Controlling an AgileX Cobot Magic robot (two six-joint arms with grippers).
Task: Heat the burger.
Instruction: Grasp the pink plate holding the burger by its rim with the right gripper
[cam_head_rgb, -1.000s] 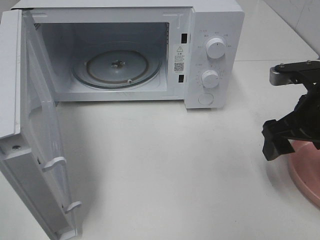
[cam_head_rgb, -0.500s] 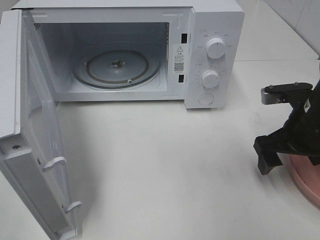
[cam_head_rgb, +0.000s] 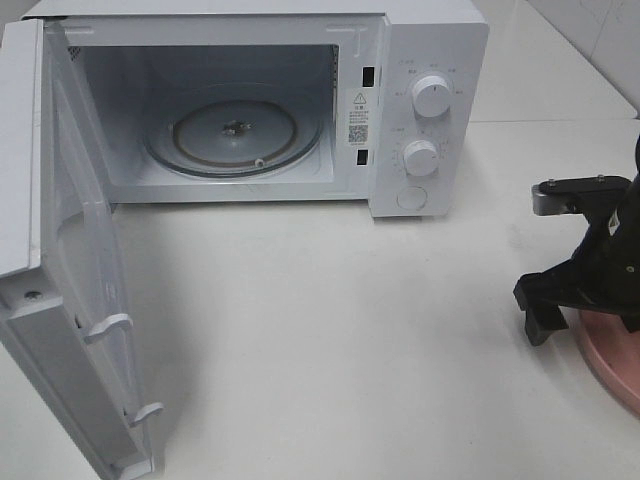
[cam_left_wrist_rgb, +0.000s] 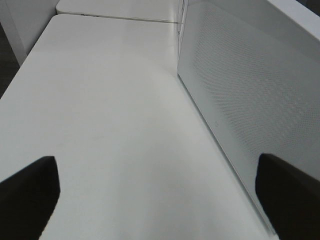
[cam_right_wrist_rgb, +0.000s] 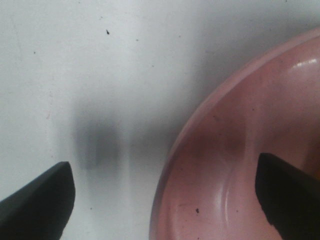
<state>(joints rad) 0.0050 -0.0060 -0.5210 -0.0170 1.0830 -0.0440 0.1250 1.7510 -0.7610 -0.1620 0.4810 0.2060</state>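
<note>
The burger is out of view but for an edge at the right of the right wrist view. The pink plate (cam_head_rgb: 612, 366) lies at the table's right edge, cut off by the frame, and what shows of it in the right wrist view (cam_right_wrist_rgb: 250, 140) is bare but for the burger's edge. My right gripper (cam_head_rgb: 575, 315) hangs open over the plate's left rim. In the right wrist view (cam_right_wrist_rgb: 165, 200) one finger is over the table and the other over the plate. My left gripper (cam_left_wrist_rgb: 160, 200) is open and empty, high over the table beside the microwave's open door (cam_left_wrist_rgb: 250, 100). It does not show in the exterior view.
The white microwave (cam_head_rgb: 430, 60) stands at the back with its door (cam_head_rgb: 70, 280) swung wide open to the left. Its glass turntable (cam_head_rgb: 235, 130) holds nothing. Two knobs (cam_head_rgb: 432, 95) and a round button are on its right panel.
My right gripper has come down and a little left over the plate's left rim, then eased slightly right. The microwave and its door have not moved.
</note>
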